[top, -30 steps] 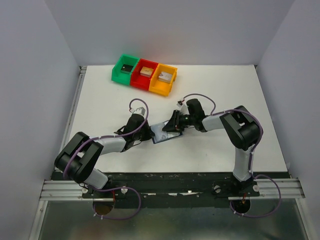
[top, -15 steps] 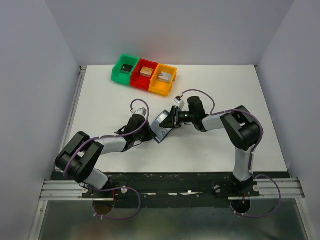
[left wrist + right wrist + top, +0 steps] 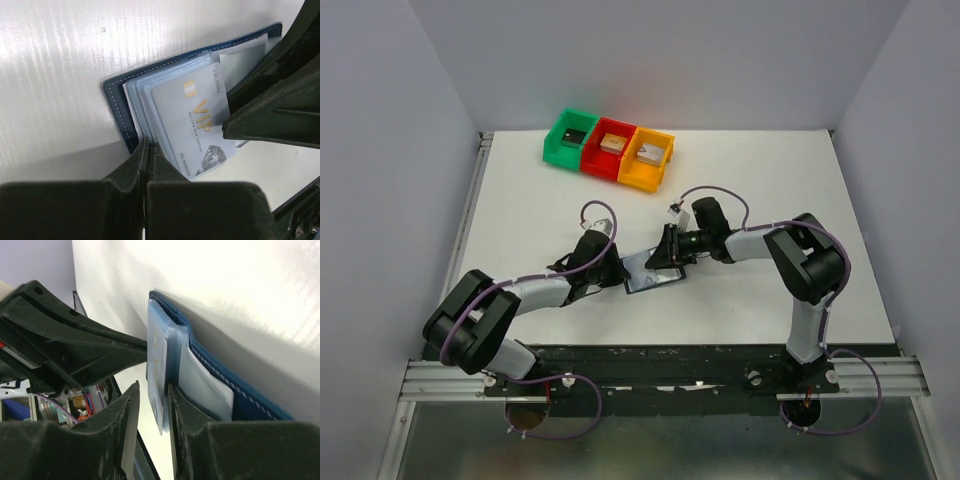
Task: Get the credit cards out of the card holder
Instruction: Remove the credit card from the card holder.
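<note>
The card holder (image 3: 650, 272) is lying open on the tabletop (image 3: 770, 180) between the arms, a silver card (image 3: 197, 125) showing in its clear sleeves (image 3: 136, 95). The left end effector (image 3: 617, 272) is sitting at the holder's 9 o'clock with its fingers pressed together, tips bearing on the edge where sleeves meet cover. The right end effector (image 3: 668, 255), at about 1 o'clock, is straddling the card-bearing sleeve with fingers partly apart; whether they are actually pinching it I cannot tell. To do this well, the left should be pinning the cover flat while the right is gripping only the card's exposed edge and drawing it straight along the pocket's opening, not lifting the whole booklet.
</note>
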Controlling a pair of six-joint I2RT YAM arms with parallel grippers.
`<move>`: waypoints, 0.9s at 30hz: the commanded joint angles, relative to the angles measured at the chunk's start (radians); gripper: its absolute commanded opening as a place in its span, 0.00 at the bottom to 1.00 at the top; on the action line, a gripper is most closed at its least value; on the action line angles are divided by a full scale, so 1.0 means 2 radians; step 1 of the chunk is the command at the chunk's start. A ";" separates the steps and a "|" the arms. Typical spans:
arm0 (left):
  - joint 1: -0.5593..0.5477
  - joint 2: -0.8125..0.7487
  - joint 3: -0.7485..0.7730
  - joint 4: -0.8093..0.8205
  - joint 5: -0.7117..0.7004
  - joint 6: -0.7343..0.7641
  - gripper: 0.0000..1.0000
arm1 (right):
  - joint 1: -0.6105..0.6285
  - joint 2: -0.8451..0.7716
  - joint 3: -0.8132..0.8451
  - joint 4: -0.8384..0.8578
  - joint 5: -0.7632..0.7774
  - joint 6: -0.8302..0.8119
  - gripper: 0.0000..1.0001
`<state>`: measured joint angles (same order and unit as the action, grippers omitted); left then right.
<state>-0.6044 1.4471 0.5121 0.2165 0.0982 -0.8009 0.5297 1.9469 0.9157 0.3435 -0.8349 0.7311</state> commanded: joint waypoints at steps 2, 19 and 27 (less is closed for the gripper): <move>-0.008 -0.007 0.000 0.010 -0.008 -0.013 0.00 | 0.031 0.009 0.002 -0.067 -0.029 -0.016 0.37; -0.010 -0.001 -0.002 0.026 0.008 -0.014 0.00 | 0.035 0.010 -0.011 -0.015 -0.014 0.039 0.39; -0.010 -0.040 -0.021 0.003 -0.025 -0.018 0.00 | 0.030 0.011 -0.029 0.022 0.015 0.086 0.40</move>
<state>-0.6041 1.4193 0.4946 0.2352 0.0422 -0.8135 0.5770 1.9564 0.8761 0.2844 -0.8490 0.8406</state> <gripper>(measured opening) 0.023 0.394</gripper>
